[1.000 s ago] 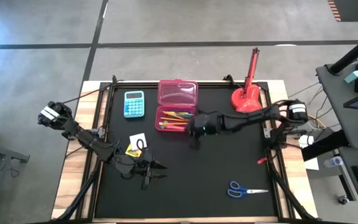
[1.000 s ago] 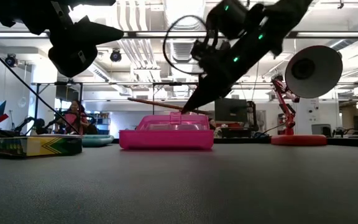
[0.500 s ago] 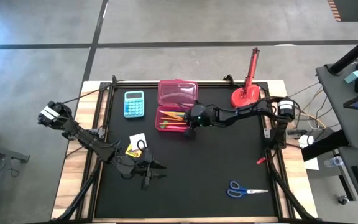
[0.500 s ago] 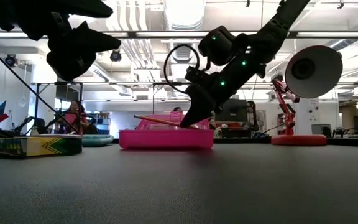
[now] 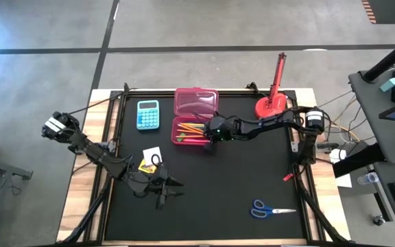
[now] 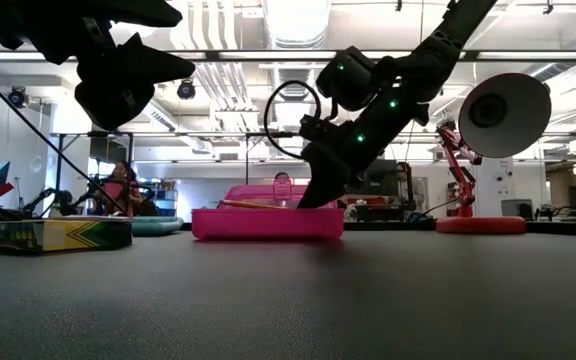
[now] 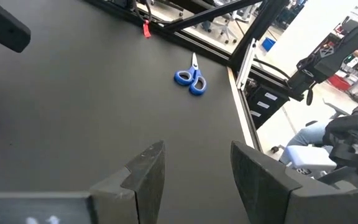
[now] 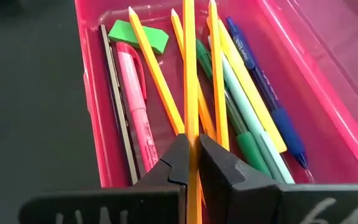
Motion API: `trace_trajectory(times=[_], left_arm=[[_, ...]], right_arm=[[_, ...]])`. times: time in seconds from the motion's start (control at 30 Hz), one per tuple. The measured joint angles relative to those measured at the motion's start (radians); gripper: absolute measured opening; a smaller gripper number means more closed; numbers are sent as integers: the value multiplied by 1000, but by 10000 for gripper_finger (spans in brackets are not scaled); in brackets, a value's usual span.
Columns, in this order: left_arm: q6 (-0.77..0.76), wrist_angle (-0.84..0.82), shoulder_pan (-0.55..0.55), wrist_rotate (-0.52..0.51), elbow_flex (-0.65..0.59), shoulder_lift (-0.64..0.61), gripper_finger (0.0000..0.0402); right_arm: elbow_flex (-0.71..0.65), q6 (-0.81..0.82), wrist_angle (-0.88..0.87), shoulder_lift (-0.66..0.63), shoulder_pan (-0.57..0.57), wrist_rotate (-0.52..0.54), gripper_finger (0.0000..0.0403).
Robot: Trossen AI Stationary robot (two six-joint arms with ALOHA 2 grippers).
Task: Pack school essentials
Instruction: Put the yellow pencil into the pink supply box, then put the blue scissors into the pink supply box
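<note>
The right gripper [image 8: 191, 163] pinches an orange pencil [image 8: 189, 68] over the open pink case [image 8: 92, 106] (pens and pencils already lie inside). The left gripper [image 7: 194, 168] hovers spread; scissors [image 5: 271, 208] lie well apart.

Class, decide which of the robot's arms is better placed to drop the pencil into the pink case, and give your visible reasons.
Right. The right gripper is shut on the orange pencil directly over the open pink case. The left gripper is open, off beside the crayon box.
</note>
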Motion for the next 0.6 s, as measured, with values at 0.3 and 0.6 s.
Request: trace_trajectory(times=[0.3,0.6], left_arm=[[-3,0,0,0,0,0,164],[-3,0,0,0,0,0,164]], right_arm=[[0,0,5,0,0,0,21],[0,15,3,-8,1,0,97]])
